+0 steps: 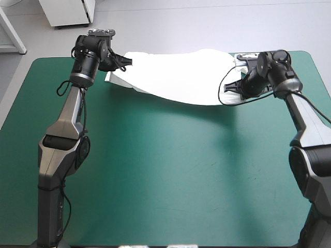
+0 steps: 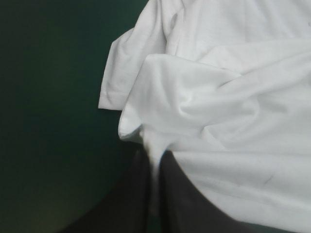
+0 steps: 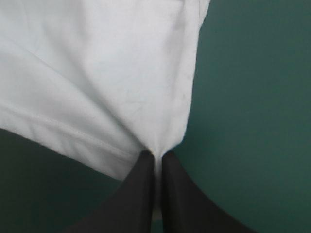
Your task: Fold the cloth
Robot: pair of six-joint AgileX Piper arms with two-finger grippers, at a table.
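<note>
The white T-shirt (image 1: 176,75) hangs stretched between both grippers over the far part of the table, its lower hem sagging in the middle. My left gripper (image 1: 123,62) holds its left corner, and in the left wrist view the fingers (image 2: 155,160) are shut on bunched cloth, with a sleeve (image 2: 121,73) lying on the cover beyond. My right gripper (image 1: 239,82) holds the right end. In the right wrist view its gripper (image 3: 155,156) pinches the T-shirt's (image 3: 97,77) hem corner, the sheet spreading away from the tips.
The teal-green cover (image 1: 170,170) lies bare across the near and middle table. A white cabinet (image 1: 67,13) stands beyond the far left edge.
</note>
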